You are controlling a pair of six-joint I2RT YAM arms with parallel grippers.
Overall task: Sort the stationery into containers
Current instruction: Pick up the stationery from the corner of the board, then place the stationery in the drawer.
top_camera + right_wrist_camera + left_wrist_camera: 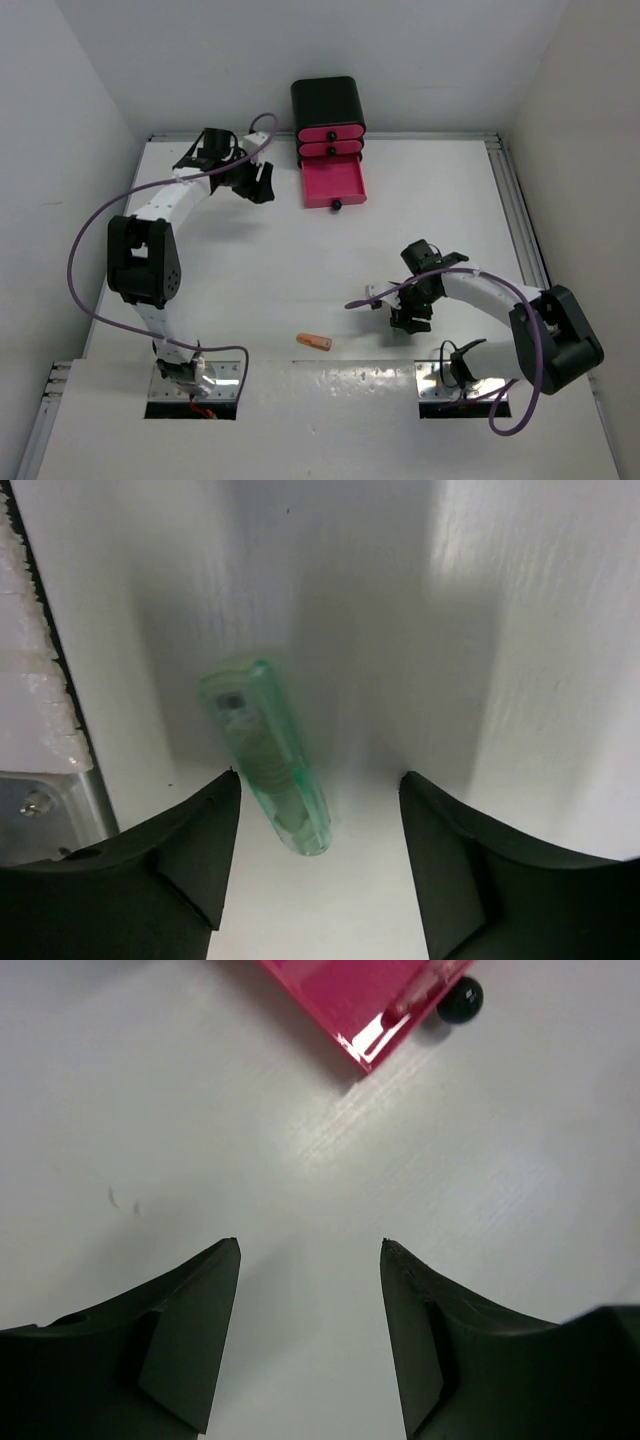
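Note:
The black box point(328, 98) stands at the back with pink drawers; its bottom drawer point(333, 180) is pulled out, and its corner point(370, 1000) and dark knob point(460, 1000) show in the left wrist view. My left gripper point(260, 184) point(310, 1245) is open and empty over bare table, left of the open drawer. My right gripper point(409, 318) point(318, 777) is open, low over a clear green stick point(265, 755) whose near end lies between the fingertips, closer to the left finger. An orange stick point(314, 341) lies near the front edge. The other sticks are out of view.
The table's raised rail point(520, 215) runs along the right side. A metal base plate point(40, 805) and a white ridged edge point(25, 680) lie just left of the right gripper. A purple cable point(80, 250) loops off the left arm.

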